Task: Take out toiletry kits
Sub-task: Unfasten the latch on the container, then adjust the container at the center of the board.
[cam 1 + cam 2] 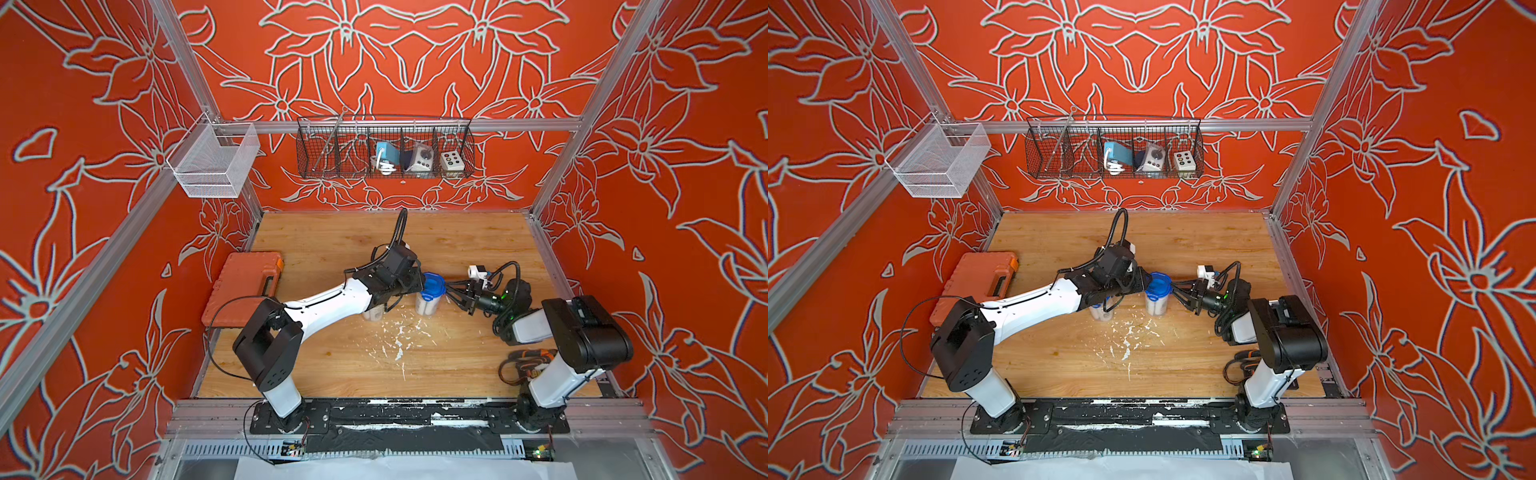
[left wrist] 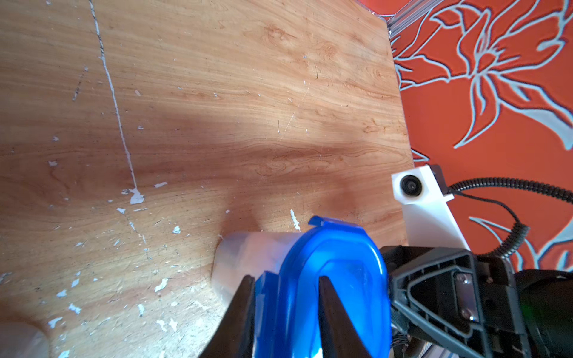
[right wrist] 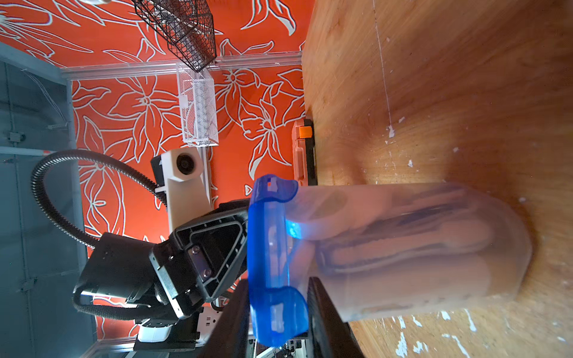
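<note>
Near the centre of the tabletop (image 1: pixel 478 249), the blue clip lid (image 1: pixel 433 286) of an upright clear tub (image 1: pixel 428 307) is being pinched from both sides: one clip by the left tool (image 2: pixel 285 279), the opposite clip by the right tool (image 3: pixel 279 280), both clenched on it. A toiletry kit (image 3: pixel 403 245) is being kept inside that tub, seen only as blurred shapes thru the cloudy wall. A 2nd tub (image 1: pixel 372 314) is being half hidden under the left arm (image 1: pixel 328 299), just beside.

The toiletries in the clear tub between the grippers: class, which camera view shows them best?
The right wrist view: it faces the clear tub side-on, so the toiletries show through as long shapes. In both top views the tub is small, contents just white. The left wrist view shows mainly its blue lid.
</note>
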### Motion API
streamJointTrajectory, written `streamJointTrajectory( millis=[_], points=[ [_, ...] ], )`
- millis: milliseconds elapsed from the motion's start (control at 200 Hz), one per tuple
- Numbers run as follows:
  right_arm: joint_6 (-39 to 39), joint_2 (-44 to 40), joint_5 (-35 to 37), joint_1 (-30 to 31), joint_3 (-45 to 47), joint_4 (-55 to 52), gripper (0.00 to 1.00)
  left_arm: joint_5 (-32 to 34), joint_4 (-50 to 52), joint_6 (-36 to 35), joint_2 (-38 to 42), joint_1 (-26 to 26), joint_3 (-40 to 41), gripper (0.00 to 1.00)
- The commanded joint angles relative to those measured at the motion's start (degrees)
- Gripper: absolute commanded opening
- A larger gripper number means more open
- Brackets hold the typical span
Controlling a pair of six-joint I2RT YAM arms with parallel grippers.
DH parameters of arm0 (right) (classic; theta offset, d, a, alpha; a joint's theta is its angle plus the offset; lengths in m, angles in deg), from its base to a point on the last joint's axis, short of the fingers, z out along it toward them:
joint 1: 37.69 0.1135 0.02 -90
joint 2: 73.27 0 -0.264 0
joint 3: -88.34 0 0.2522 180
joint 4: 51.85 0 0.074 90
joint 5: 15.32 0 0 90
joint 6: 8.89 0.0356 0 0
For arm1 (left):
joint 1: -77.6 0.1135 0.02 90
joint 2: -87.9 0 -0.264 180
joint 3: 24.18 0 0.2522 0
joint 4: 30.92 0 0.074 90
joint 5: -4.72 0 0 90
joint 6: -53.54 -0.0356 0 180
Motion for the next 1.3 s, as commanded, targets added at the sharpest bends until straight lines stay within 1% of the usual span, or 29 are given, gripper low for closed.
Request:
streamJointTrajectory(
  millis=[0, 105, 155, 265, 415, 455, 480, 515, 540, 575, 620, 660, 706, 751, 801, 871, 931, 1016, 1086, 1126, 1161, 1191, 1216, 1251, 1291],
  points=[
    [1.43, -3.03, -2.03, -0.63, 0.45, -1.95, 0.22, -0.23, 16.49, -0.14, -5.93, -1.99, 5.21, 0.28],
    [-0.31, -5.20, -2.70, -0.86, -0.32, -6.29, 0.18, 0.26, 16.27, 0.00, -6.06, -2.30, 5.83, 0.28],
    [-2.49, -6.56, -3.02, -1.00, -0.65, -10.04, 0.17, 0.48, 16.15, 0.16, -5.98, -2.47, 6.16, 0.27],
    [-8.87, -10.31, -3.36, -1.60, -0.94, -21.83, 0.18, 0.66, 15.79, 0.37, -5.93, -2.89, 7.07, 0.27],
    [-11.31, -14.83, -4.54, -2.24, -1.13, -27.65, 0.15, 0.92, 15.70, 0.44, -6.36, -3.79, 7.19, 0.26],
    [-13.03, -16.68, -4.55, -2.81, -1.52, -31.23, 0.15, 0.92, 15.70, 0.44, -6.59, -3.96, 7.10, 0.25],
    [-15.24, -18.35, -4.55, -3.07, -2.08, -35.02, 0.16, 0.84, 15.70, 0.53, -6.63, -4.06, 7.03, 0.25],
    [-20.07, -21.04, -4.20, -3.55, -3.41, -43.25, 0.17, 0.67, 15.69, 0.66, -6.67, -4.07, 6.93, 0.25],
    [-24.23, -23.14, -3.55, -3.76, -4.74, -50.59, 0.18, 0.58, 15.70, 0.71, -6.58, -4.10, 6.77, 0.25],
    [-31.93, -25.96, -1.63, -3.99, -7.56, -64.07, 0.22, 0.42, 15.85, 0.79, -6.37, -4.15, 6.49, 0.25],
    [-42.73, -28.97, 3.06, -4.00, -12.17, -82.49, 0.27, 0.40, 16.09, 0.79, -6.07, -4.13, 5.94, 0.27],
    [-50.31, -30.77, 8.17, -3.77, -16.00, -94.84, 0.34, 0.40, 16.46, 0.68, -5.98, -4.15, 5.21, 0.29],
    [-56.45, -32.35, 15.43, -3.05, -19.04, -104.53, 0.40, 0.03, 16.81, 0.43, -5.72, -4.13, 4.14, 0.34],
    [-60.66, -33.47, 22.77, -1.49, -21.07, -111.57, 0.46, -0.49, 17.08, 0.12, -5.56, -4.15, 2.79, 0.40],
    [-62.80, -34.43, 29.11, 0.47, -22.05, -114.96, 0.50, -1.17, 17.21, -0.19, -5.29, -4.12, 1.06, 0.47],
    [-64.04, -36.07, 34.73, 3.20, -22.64, -117.61, 0.54, -1.58, 17.39, -0.50, -4.72, -4.15, -1.44, 0.53],
    [-63.94, -38.26, 39.13, 5.06, -22.64, -118.68, 0.58, -1.86, 17.30, -0.79, -4.27, -4.10, -3.24, 0.56],
    [-64.41, -39.72, 40.72, 6.04, -23.38, -120.06, 0.59, -3.09, 17.06, -1.37, -4.05, -4.16, -5.15, 0.58],
    [-64.85, -41.27, 43.60, 8.88, -24.18, -120.94, 0.61, -4.58, 16.46, -1.88, -3.54, -4.15, -6.04, 0.59],
    [-65.25, -41.98, 45.32, 10.67, -24.60, -121.66, 0.62, -4.93, 15.94, -2.38, -3.10, -4.21, -6.42, 0.62],
    [-65.58, -42.41, 46.78, 12.02, -24.89, -122.26, 0.62, -5.01, 15.30, -3.03, -2.59, -4.15, -6.62, 0.67],
    [-65.78, -42.46, 47.80, 12.93, -25.01, -122.62, 0.63, -5.05, 14.75, -3.74, -2.19, -4.15, -6.62, 0.75],
    [-66.05, -42.23, 48.07, 13.49, -25.01, -122.63, 0.63, -5.05, 14.29, -4.42, -1.94, -4.16, -6.81, 0.80],
    [-66.22, -41.57, 48.32, 14.20, -25.14, -122.62, 0.64, -4.89, 13.84, -5.49, -1.73, -4.17, -6.98, 0.84],
    [-66.45, -40.41, 49.24, 14.72, -25.50, -122.75, 0.64, -4.87, 13.39, -6.41, -1.71, -4.22, -7.14, 0.86]
  ],
)
